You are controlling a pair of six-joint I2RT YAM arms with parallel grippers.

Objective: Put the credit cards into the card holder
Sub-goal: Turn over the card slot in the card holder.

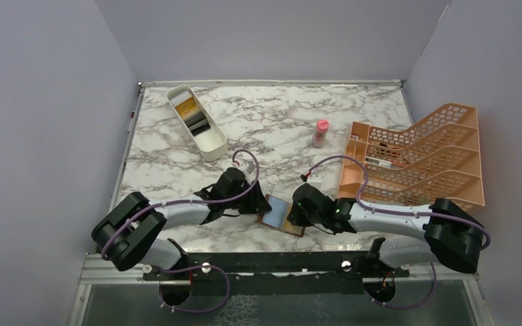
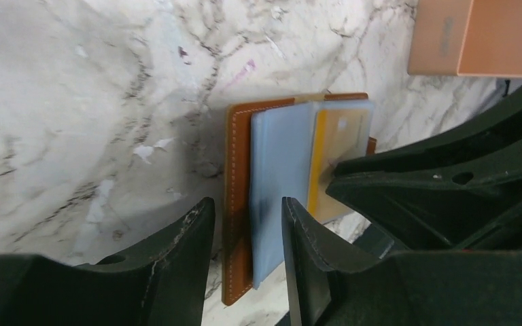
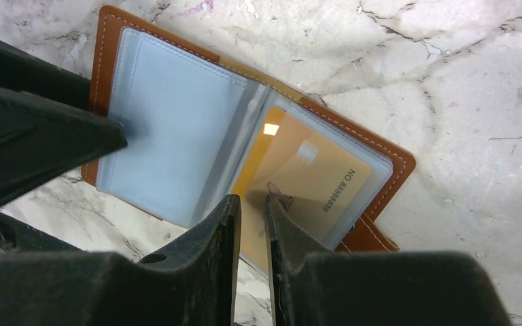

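The card holder (image 1: 282, 214) lies open on the marble between my two grippers, brown outside (image 2: 236, 204) and blue-grey inside (image 3: 170, 129). A yellow-gold credit card (image 3: 309, 170) sits partly inside its clear right-hand sleeve. My right gripper (image 3: 251, 198) hovers over that card's near edge, jaws only a narrow slit apart, clamping nothing. My left gripper (image 2: 248, 204) is open and straddles the holder's left edge, with one fingertip (image 3: 109, 129) resting on the blue-grey sleeve. More credit cards, yellow (image 1: 187, 105) and dark (image 1: 198, 121), lie in the white tray.
The white oblong tray (image 1: 215, 147) stands at the back left. A pink bottle (image 1: 320, 133) stands mid-table. An orange lattice rack (image 1: 421, 156) fills the right side, just behind my right arm. The table's front edge runs close below the card holder.
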